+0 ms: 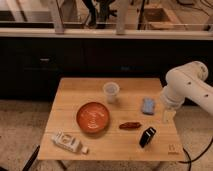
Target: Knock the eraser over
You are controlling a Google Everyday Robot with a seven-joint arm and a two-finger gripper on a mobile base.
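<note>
Black eraser [147,136], long axis slanting toward upper right, pincer [165,116] near its upper end, openness unclear

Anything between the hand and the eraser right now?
Nothing visible. The hand hangs near the right edge of the table, just behind the eraser, only bare wood between. The blue pad lies farther back, the dark red item beside the eraser, both off that line.

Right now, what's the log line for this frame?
gripper: at right edge of table, beside blue pad | eraser: front right, apart from gripper | contact: none
</note>
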